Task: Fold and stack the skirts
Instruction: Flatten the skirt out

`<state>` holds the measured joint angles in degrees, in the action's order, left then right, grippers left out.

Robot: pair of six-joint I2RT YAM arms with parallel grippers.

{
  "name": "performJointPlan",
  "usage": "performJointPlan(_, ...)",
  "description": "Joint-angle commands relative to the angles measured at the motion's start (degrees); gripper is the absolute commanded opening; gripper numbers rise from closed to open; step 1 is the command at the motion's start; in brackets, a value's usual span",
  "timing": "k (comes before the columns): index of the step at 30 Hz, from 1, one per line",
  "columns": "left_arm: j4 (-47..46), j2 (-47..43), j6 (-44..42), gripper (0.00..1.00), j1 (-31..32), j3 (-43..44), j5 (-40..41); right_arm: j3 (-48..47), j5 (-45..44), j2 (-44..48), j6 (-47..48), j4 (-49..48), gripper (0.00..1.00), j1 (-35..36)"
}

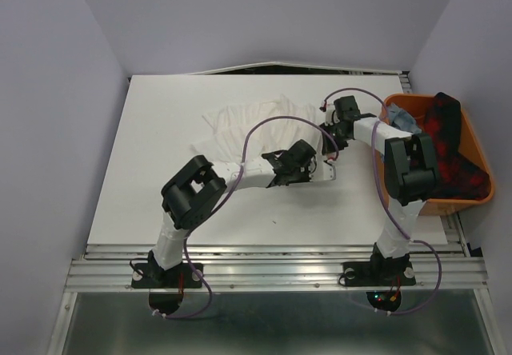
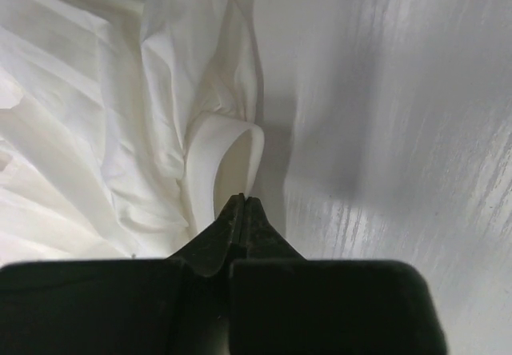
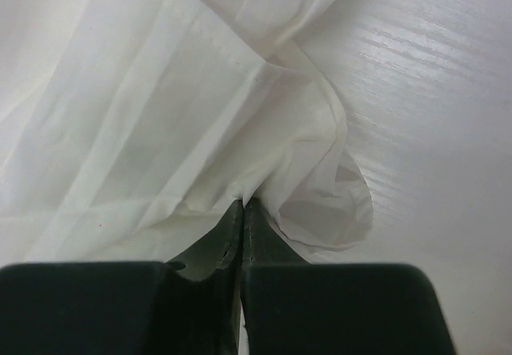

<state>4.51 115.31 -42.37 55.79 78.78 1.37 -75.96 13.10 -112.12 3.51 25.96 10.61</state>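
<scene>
Your left claw (image 2: 242,204) and right claw (image 3: 242,205) are each clamped, it seems, on the hem of the thin white cloth skirt (image 1: 234,120) at their tips, likely to fold it.

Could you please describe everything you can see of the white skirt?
The white skirt is thin, slightly sheer cloth with creases and stitched hems, lying crumpled on the table. The left gripper and the right gripper are each shut on its right-hand edge, where it bunches into loops.

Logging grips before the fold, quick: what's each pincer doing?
Left pincer: closed on the white skirt.
Right pincer: closed on the white skirt too.
</scene>
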Motion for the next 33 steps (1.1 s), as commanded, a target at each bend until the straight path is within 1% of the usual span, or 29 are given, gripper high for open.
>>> performJointPlan(1,-0.7,-5.0,-2.0,0.00,0.3,-2.7,-3.5,-0.8,1.0,-1.9,0.4,-0.7,0.01,0.5)
performJointPlan(8,2.0,-12.5,-3.7,0.00,0.4,-9.7,-12.4,-6.3,-1.1,-3.8,1.9,-2.1,0.01,0.5)
performJointPlan(12,3.0,-14.6,-4.2,0.00,0.5,-11.8,-13.8,-11.3,-1.1,-6.4,2.3,-3.2,0.01,0.5)
performJointPlan(15,3.5,-14.1,-3.8,0.00,0.5,-11.5,-14.8,-14.6,0.4,-8.3,2.5,-4.2,0.01,0.5)
performJointPlan(18,4.5,-13.0,-3.6,0.00,0.7,-10.1,-16.6,-17.0,4.9,-10.6,3.2,-5.6,0.01,0.5)
performJointPlan(19,4.5,-12.7,-3.3,0.00,0.9,-9.7,-16.8,-17.7,6.7,-11.6,3.3,-5.5,0.02,0.5)
performJointPlan(20,4.5,-11.8,-3.0,0.00,1.2,-9.2,-17.4,-18.8,9.5,-12.1,3.9,-5.5,0.11,0.5)
performJointPlan(21,4.6,-11.2,-2.7,0.00,1.4,-7.9,-17.6,-19.3,10.5,-12.4,4.1,-5.5,0.18,0.5)
performJointPlan(22,5.1,-10.0,-1.9,0.00,1.6,-7.2,-17.8,-19.8,10.0,-12.7,4.0,-5.6,0.35,0.5)
performJointPlan(24,5.8,-8.9,-1.3,0.00,2.2,-5.3,-18.3,-21.4,7.0,-12.6,4.4,-6.3,0.51,0.5)
performJointPlan(25,5.9,-7.7,-0.3,0.04,2.7,-4.2,-17.4,-22.3,3.1,-12.7,4.8,-6.6,0.60,0.5)
performJointPlan(26,5.9,-7.3,0.7,0.14,3.1,-3.6,-16.5,-24.0,1.4,-12.7,5.0,-6.8,0.61,0.5)
performJointPlan(28,4.6,-6.7,3.4,0.38,3.2,-2.6,-15.5,-25.6,-1.0,-12.5,4.9,-6.8,0.64,0.5)
performJointPlan(29,4.1,-6.8,4.7,0.73,3.2,-2.1,-15.5,-26.2,-2.7,-12.3,4.8,-6.6,0.70,0.5)
performJointPlan(30,3.6,-7.5,6.8,0.76,3.2,-1.5,-15.6,-26.5,-3.3,-11.4,4.0,-6.6,0.73,0.5)
performJointPlan(32,2.3,-10.4,9.7,0.78,3.2,-0.8,-16.7,-26.7,-4.7,-8.8,2.7,-6.1,0.78,0.5)
performJointPlan(33,1.8,-11.9,10.8,0.79,3.2,-0.8,-16.8,-26.7,-4.8,-8.7,1.9,-5.4,0.79,0.5)
